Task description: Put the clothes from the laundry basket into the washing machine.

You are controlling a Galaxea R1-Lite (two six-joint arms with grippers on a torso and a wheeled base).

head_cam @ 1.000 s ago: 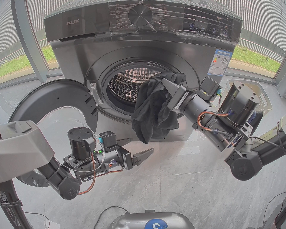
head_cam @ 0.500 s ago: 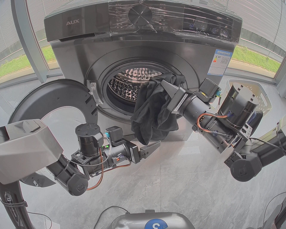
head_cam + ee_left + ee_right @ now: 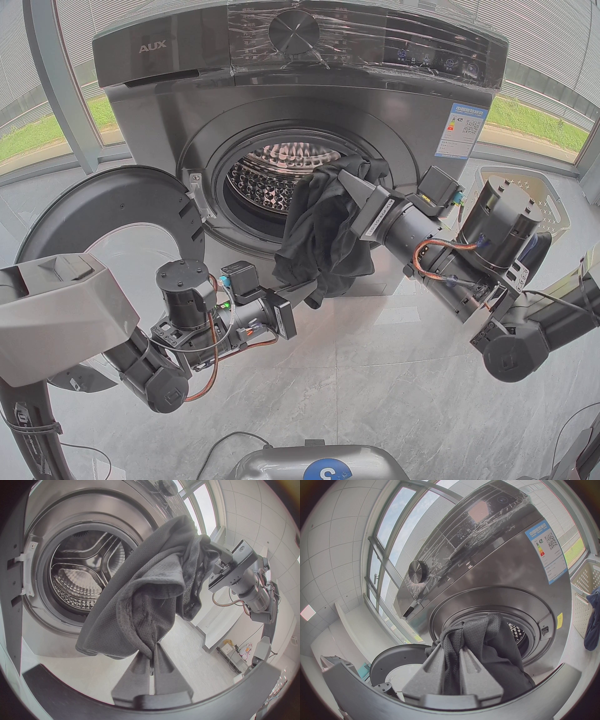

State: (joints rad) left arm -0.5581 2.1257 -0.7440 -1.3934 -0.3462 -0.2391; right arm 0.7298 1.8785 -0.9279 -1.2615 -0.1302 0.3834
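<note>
A black mesh garment (image 3: 325, 231) hangs in front of the open drum (image 3: 262, 181) of the washing machine. My right gripper (image 3: 344, 178) is shut on its top edge, level with the right rim of the opening; cloth bunches between the fingers (image 3: 475, 673). My left gripper (image 3: 309, 289) sits below, shut, its tips touching the garment's lowest hanging corner (image 3: 147, 636). In the left wrist view the garment drapes down onto that gripper (image 3: 153, 650). The drum interior looks bare metal.
The round door (image 3: 106, 206) stands swung open to the left, just above my left arm. A white perforated laundry basket (image 3: 553, 206) stands to the machine's right, behind my right arm, with a dark blue garment (image 3: 593, 620) hanging on it. Pale tiled floor lies in front.
My left gripper has risen and moved right toward the machine until its tips meet the garment's bottom. The right gripper has stayed almost still, holding the garment at the right rim of the opening.
</note>
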